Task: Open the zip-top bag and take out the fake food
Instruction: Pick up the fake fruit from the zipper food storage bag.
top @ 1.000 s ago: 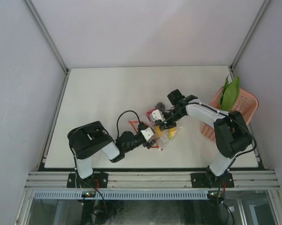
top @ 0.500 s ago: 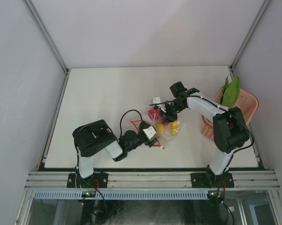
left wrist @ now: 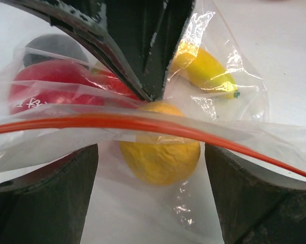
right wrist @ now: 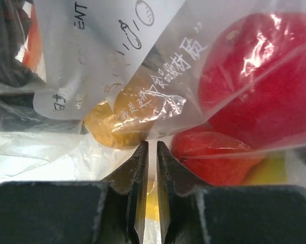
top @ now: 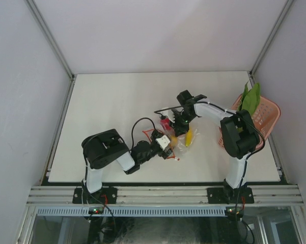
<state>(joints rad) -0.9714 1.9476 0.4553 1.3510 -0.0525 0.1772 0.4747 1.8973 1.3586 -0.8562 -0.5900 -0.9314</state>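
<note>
1. Top view: the zip-top bag (top: 178,140) is lying on the table (top: 107,112), a bit toward 4 o'clock from the middle. It's clear and crinkly, and the fake food (top: 189,137) shows through as yellow and red blobs. The left gripper (top: 165,144) is at the bag's 8 o'clock edge, and the right gripper (top: 179,123) comes in from 12 o'clock. A pink basket (top: 267,114) sits at the table's 3 o'clock edge, well apart from the bag, with a green leafy vegetable (top: 250,99) standing up out of it.

2. Left wrist view: the left gripper's jaws are spread wide. The bag's red-orange zipper strip (left wrist: 117,122) runs straight across between them, not pinched. Behind the plastic there's an orange fruit (left wrist: 160,152) dead centre, a banana (left wrist: 206,68) at 1 o'clock, a red fruit (left wrist: 56,84) at 9 o'clock and a dark ball (left wrist: 53,46) at 10 o'clock. The right gripper's black tip pokes down from 12 o'clock onto the film.

3. Right wrist view: the right gripper's jaws are down to a thin slit, and they look nipped on the bag's clear film. A white label (right wrist: 91,51) with printed text sits at 11 o'clock, the red fruit fills 2 o'clock and the orange fruit is just left of centre.
</note>
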